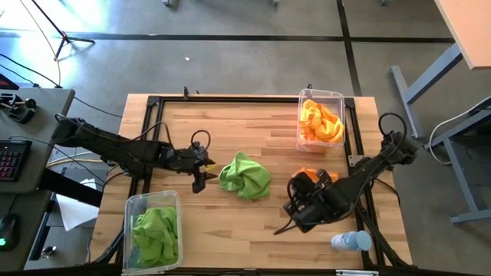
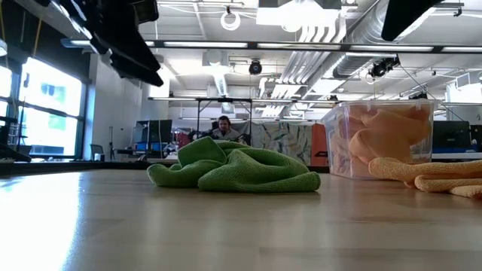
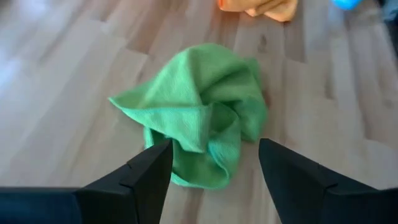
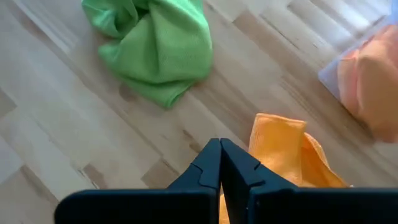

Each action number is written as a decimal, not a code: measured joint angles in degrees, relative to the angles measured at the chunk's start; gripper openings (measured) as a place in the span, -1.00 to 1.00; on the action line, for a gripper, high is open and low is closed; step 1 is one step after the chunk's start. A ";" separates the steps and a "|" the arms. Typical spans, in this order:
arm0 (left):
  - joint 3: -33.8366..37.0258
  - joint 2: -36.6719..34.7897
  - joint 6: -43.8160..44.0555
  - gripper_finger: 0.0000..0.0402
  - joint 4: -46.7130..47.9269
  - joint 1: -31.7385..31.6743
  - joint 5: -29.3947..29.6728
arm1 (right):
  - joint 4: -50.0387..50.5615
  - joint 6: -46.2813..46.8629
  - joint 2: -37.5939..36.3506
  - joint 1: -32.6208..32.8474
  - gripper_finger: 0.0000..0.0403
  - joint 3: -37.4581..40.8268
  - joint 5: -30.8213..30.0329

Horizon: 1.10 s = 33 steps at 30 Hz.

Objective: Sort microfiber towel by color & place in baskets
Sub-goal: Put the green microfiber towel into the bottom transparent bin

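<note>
At the near left corner of the wooden tabletop (image 1: 230,230) sits a clear plastic rectangular basket (image 1: 140,201) with lime green microfiber towels (image 1: 156,231) bunched inside. Just right of it, the left gripper (image 1: 204,173) hovers with its two dark fingers (image 3: 140,177) spread wide — nothing between them — right beside a crumpled lime green microfiber towel (image 1: 245,175) lying loose near the middle of the tabletop. Further right, the right gripper (image 1: 298,201) has its fingers pressed together, empty, over a loose bright orange microfiber towel (image 4: 280,149) that lies flat on the wood. At the far right corner stands the second clear basket (image 1: 335,98), holding orange towels (image 1: 321,123) — and a small clear bottle with a blue cap (image 1: 351,242) lies at the near right edge.
</note>
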<state>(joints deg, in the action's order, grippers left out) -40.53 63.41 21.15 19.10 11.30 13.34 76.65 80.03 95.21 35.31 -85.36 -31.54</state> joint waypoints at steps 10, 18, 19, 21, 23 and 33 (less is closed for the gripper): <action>-15.64 15.90 -0.22 0.13 3.86 0.69 6.43 | -17.34 -5.02 -6.14 3.39 -1.00 14.60 -4.00; -31.54 31.31 -0.21 0.13 12.98 0.68 4.43 | -36.01 -10.93 -18.85 4.61 -1.00 32.78 -3.97; -33.65 33.18 -0.25 0.13 14.45 0.64 4.46 | -37.04 -11.72 -20.48 4.61 -1.00 34.41 -3.93; -37.60 37.00 -0.25 0.13 17.41 0.17 4.33 | -38.65 -13.14 -23.56 4.61 -1.00 37.35 -3.90; -41.22 40.76 -0.74 0.13 19.98 -0.70 4.18 | -39.85 -14.34 -26.40 4.61 -1.00 40.00 -3.77; -48.85 55.38 -1.51 0.13 26.03 -4.29 -0.36 | -46.70 -22.07 -35.59 4.61 -1.00 48.70 -2.35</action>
<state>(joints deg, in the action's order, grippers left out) -89.38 118.78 19.65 45.13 7.01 12.98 29.95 57.96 59.63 39.92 -36.66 -33.89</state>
